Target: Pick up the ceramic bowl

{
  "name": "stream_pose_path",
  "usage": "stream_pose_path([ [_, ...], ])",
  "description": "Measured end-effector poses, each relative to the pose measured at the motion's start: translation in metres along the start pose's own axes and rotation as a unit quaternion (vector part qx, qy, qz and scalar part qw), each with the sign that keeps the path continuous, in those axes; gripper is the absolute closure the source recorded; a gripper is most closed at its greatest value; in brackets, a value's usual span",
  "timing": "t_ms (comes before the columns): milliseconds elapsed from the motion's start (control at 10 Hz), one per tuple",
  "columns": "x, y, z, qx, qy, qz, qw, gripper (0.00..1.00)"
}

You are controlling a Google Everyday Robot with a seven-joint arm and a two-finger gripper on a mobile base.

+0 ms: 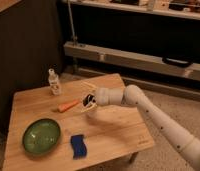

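Observation:
The ceramic bowl [41,135] is round, shallow and glossy green with a darker rim. It sits on the wooden table [118,130] near the front left. My gripper [86,98] hangs over the middle of the table, to the right of and beyond the bowl, well apart from it. Its pale fingers are spread, with nothing between them. My white arm [158,120] reaches in from the right.
A blue sponge [79,146] lies just right of the bowl near the front edge. An orange carrot [68,106] lies just left of the gripper. A small clear bottle [54,82] stands at the table's back left. A dark shelf unit stands behind.

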Motion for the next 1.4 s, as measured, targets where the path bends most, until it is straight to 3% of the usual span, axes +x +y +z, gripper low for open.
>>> stream_pose_path([
  [100,-0.014,-0.008,-0.005,0.002,0.028,-0.031,0.9991,0.20],
  [300,-0.057,-0.028,-0.016,-0.004,0.095,-0.113,0.9891,0.20],
  [500,-0.077,-0.035,-0.017,-0.008,0.122,-0.149,0.9813,0.20],
  [700,-0.079,-0.036,-0.018,-0.009,0.127,-0.155,0.9797,0.20],
  [900,-0.084,-0.038,-0.020,-0.008,0.106,-0.165,0.9806,0.20],
  [1000,-0.094,-0.037,-0.020,-0.011,0.092,-0.193,0.9769,0.20],
  [1100,-0.104,-0.035,-0.019,-0.014,0.079,-0.225,0.9709,0.20],
  [1300,-0.141,-0.013,-0.013,-0.029,0.046,-0.356,0.9329,0.20],
  [1400,-0.152,-0.004,-0.009,-0.039,0.038,-0.395,0.9170,0.20],
])
